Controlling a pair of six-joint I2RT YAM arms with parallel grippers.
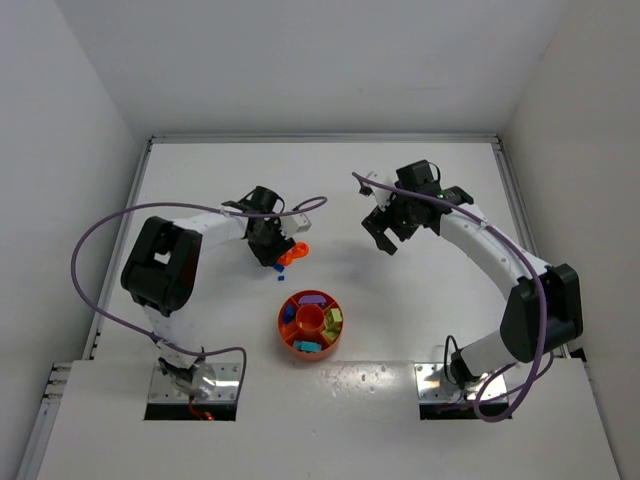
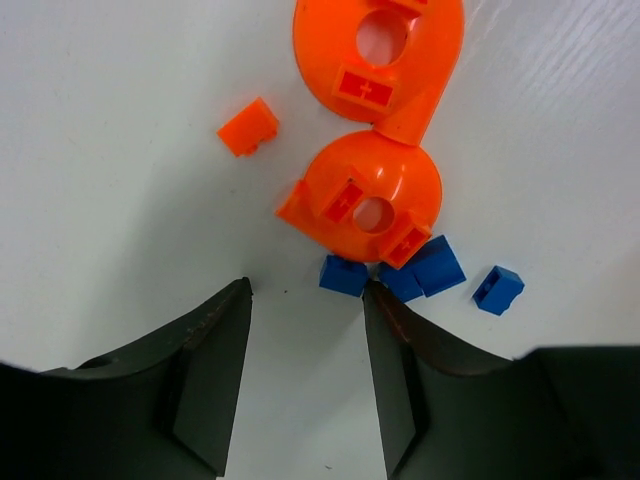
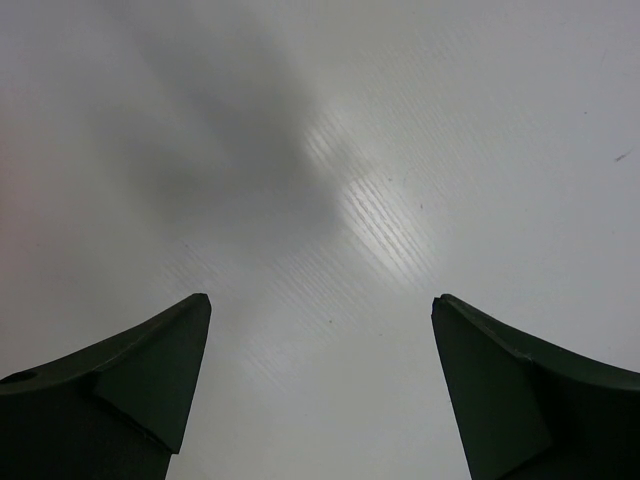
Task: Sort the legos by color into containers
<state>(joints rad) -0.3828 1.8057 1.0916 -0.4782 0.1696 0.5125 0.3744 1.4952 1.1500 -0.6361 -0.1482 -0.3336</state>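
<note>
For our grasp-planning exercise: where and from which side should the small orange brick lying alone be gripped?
Grip the orange brick across its two flat opposite sides, straight down from above: it lies flat, apart from the large orange pieces, which should leave room on either side.

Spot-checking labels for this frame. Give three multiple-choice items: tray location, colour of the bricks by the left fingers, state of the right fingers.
1. Where on the table is the round tray?
A. far left corner
B. near edge, about mid-width
C. far right corner

2. What colour are the bricks nearest the left fingers?
A. blue
B. purple
C. yellow-green

3. The right fingers are:
A. shut on a brick
B. shut, empty
C. open, empty

B: the top view shows it central, by the near edge.
A: the bricks at the fingertips are blue.
C: there is a wide gap with only bare table between.
</note>
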